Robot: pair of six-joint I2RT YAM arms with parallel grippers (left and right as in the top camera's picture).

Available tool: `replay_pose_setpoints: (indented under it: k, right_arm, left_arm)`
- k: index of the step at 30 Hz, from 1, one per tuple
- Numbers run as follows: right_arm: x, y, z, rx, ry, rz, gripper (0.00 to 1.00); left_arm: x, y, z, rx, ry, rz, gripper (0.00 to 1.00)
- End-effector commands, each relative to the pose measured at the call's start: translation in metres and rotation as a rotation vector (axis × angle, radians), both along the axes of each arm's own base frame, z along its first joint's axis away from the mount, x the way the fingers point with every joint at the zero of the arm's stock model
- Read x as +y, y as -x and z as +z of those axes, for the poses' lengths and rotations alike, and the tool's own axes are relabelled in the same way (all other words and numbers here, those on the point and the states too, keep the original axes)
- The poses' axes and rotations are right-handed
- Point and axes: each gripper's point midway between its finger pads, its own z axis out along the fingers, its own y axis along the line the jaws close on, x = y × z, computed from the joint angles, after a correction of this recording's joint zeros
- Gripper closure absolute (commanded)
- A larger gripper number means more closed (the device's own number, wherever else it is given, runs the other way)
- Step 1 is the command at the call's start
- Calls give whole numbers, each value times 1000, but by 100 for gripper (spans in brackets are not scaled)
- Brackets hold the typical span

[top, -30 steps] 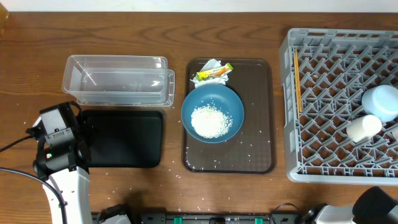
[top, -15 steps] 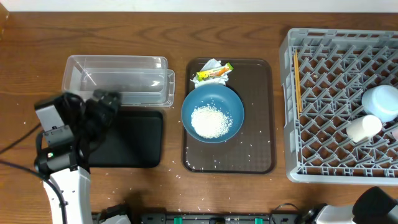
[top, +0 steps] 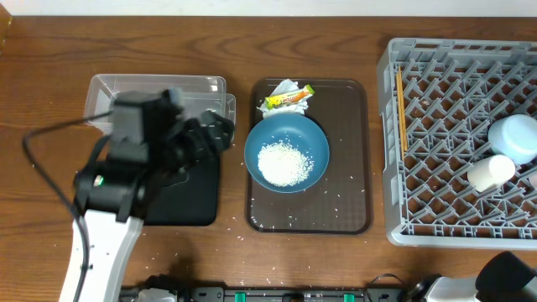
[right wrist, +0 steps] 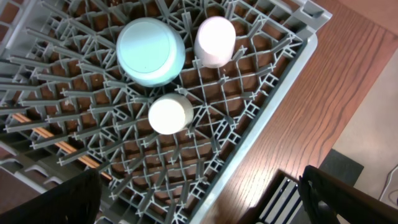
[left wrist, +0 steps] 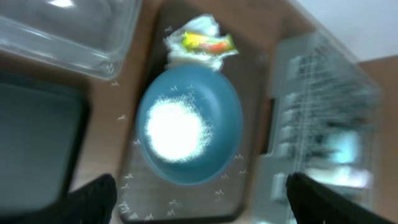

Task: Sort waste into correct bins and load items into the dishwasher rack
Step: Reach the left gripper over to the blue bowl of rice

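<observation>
Two sets of jaws stand released, we find. The left jaws hover just left of the blue bowl (top: 289, 130) of rice (top: 285, 164), centre of the overhead frame on the brown tray (top: 348, 168); wrapper (top: 287, 98) and tissue (top: 284, 86) lie just above it. The right jaws hang over the rack (top: 445, 168).

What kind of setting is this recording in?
Probably a staged dish-clearing station on a wooden table, not a real kitchen: a grey dishwasher rack, a brown tray holding a blue bowl of rice, and a clear tub beside a black tray.
</observation>
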Motion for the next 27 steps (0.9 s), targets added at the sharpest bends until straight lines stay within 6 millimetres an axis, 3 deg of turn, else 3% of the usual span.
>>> replay_pose_setpoints:
  k: [1,5,10,18,19,21,27]
  right_arm:
    - [-2,2,-1,-1,-6,-20,1]
    - [-2,2,-1,-2,-6,-20,1]
    - [-2,1,-1,-2,-6,-20,1]
    - [-2,2,-1,-2,-6,-20,1]
    - [-2,2,-1,-1,-6,-20,1]
    - [-2,2,-1,-1,-6,-20,1]
    - [-2,2,-1,-2,-6,-20,1]
  left_arm:
    - [10,-17,-4,20,-307,-20,10]
    - [-23,-14,-27,136,-456,-178,10]
    - [-75,-13,-65,176,-512,-324,10]
    - [-114,-9,-123,301,-538,-387,11]
    - [-118,-11,-128,298,-541,-397,13]
    - [-129,-15,-135,270,-551,-446,26]
    - [-166,-32,-141,100,-592,-560,28]
